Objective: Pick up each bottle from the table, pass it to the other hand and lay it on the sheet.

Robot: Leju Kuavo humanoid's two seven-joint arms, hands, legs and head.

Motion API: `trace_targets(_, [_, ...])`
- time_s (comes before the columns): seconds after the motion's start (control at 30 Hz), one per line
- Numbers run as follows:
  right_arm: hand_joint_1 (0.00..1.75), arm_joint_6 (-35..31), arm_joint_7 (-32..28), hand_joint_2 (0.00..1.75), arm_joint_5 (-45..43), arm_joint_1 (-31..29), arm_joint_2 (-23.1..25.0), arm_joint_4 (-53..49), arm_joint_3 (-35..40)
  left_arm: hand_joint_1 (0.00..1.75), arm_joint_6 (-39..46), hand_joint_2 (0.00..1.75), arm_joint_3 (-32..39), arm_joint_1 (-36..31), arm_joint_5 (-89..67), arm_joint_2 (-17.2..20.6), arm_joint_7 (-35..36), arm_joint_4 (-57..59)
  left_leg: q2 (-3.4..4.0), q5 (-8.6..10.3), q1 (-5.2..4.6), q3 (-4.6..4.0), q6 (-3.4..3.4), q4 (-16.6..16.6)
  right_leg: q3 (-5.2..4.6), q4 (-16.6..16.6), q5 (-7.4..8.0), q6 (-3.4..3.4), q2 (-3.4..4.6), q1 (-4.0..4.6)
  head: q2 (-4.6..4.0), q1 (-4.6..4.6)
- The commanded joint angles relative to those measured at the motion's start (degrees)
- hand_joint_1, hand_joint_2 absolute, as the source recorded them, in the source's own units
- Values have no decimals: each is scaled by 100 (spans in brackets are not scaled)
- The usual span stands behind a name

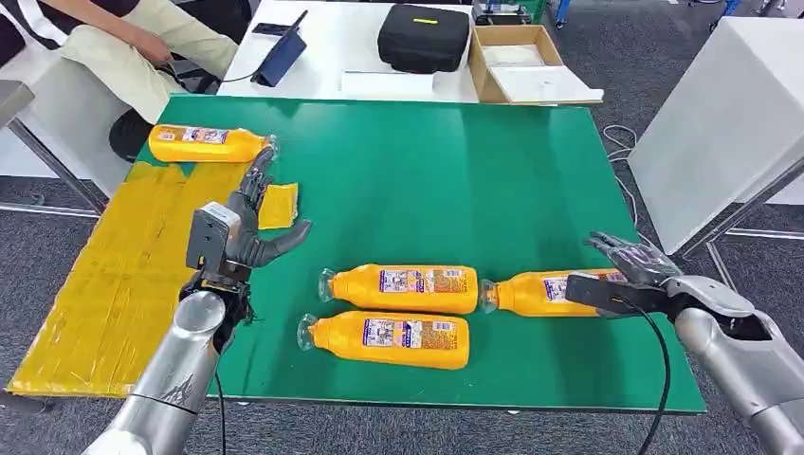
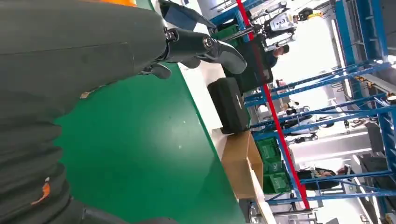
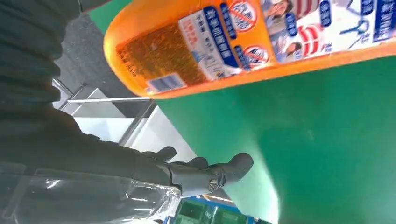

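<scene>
Head view: one bottle point(image 1: 204, 143) already lies at the far end of the yellow sheet point(image 1: 114, 284), long axis across the view, neck toward the tabletop's point(image 1: 427, 180) middle. The left hand point(image 1: 248, 227) hovers empty over the sheet's edge, fingers spread. Three bottles wait on the green tabletop, all lying flat with necks pointing to the robot's left: the mid bottle point(image 1: 403, 288), the near bottle point(image 1: 389, 339) and the right bottle point(image 1: 550, 292). The right hand point(image 1: 633, 265) sits at the right bottle's base, fingers apart, holding nothing I can make out. It should probably wrap the body near the middle, across the long axis, leaving the neck end free for the handover.

Left wrist view: fingers point(image 2: 205, 46) open above bare green.

Right wrist view: the right bottle's label is in the upper part of the frame, with green tabletop between it and the fingers point(image 3: 210, 175); no contact visible.
</scene>
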Motion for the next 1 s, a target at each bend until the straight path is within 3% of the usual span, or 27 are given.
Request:
trace_targets(0.03, [0, -40, -123, 175, 164, -415, 618, 925, 102, 0, -3, 175, 176, -217, 0, -74, 26, 468, 26, -19, 15, 51, -39, -6, 49, -18, -6, -31, 19, 16, 0, -2])
trace_targets(0.3, [0, 56, -127, 175, 197, -384, 591, 972, 96, 0, -4, 175, 203, -203, -8, -81, 40, 506, 8, -7, 6, 19, -19, -2, 19, -6, -3, -15, 4, 6, 0, 0])
trace_targets(1.0, [0, 135, -168, 175, 208, -267, 699, 1257, 101, 0, -14, 175, 210, -180, -23, -135, 75, 510, 7, -11, 10, 33, -26, -4, 34, -11, -6, -21, 2, 10, 0, 0])
